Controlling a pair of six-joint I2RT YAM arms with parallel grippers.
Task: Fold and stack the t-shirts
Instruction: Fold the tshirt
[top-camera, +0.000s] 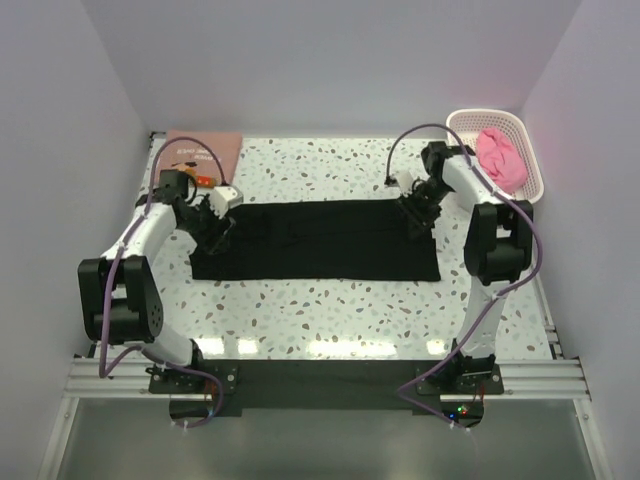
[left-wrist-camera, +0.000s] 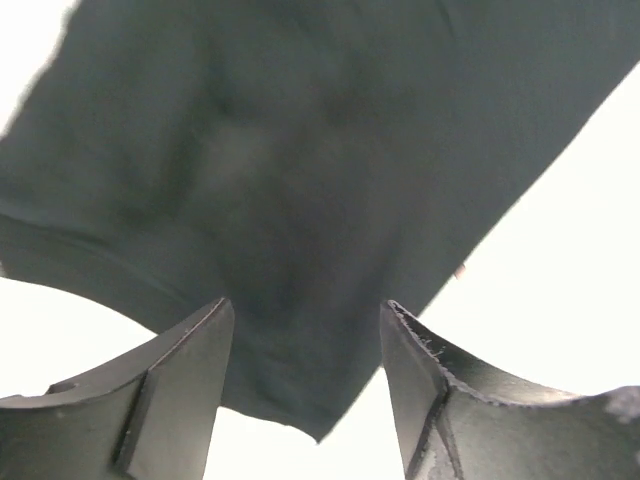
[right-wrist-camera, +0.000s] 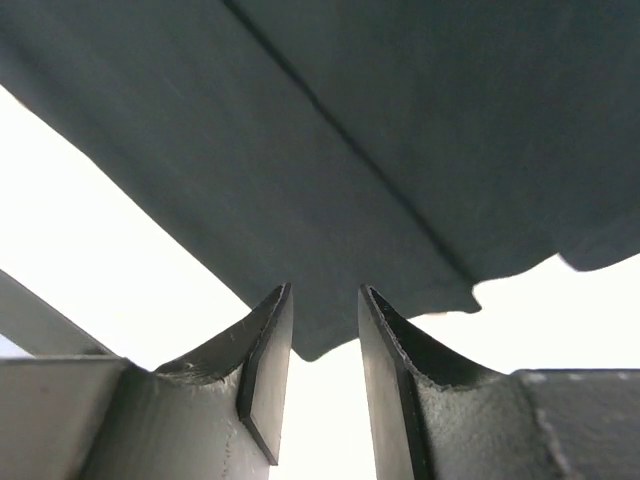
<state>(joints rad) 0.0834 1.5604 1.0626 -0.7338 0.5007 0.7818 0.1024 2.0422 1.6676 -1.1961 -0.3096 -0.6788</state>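
Observation:
The black t-shirt (top-camera: 320, 240) lies flat on the speckled table as a long folded band. My left gripper (top-camera: 215, 228) is low over its left end; in the left wrist view it (left-wrist-camera: 305, 315) stands open, with a corner of the black cloth (left-wrist-camera: 300, 200) lying between and beyond the fingers. At the band's upper right corner, my right gripper (top-camera: 412, 215) is open by a narrow gap (right-wrist-camera: 325, 300), and the tip of a cloth corner (right-wrist-camera: 320, 340) reaches just between its fingertips. The bright pink t-shirt (top-camera: 500, 158) sits bunched in the basket. The salmon-pink t-shirt (top-camera: 200, 150) lies folded at the back left.
The white-and-pink lattice basket (top-camera: 470, 118) stands in the back right corner against the wall. White walls close in the table on the left, back and right. The arm bases sit on a rail at the near edge.

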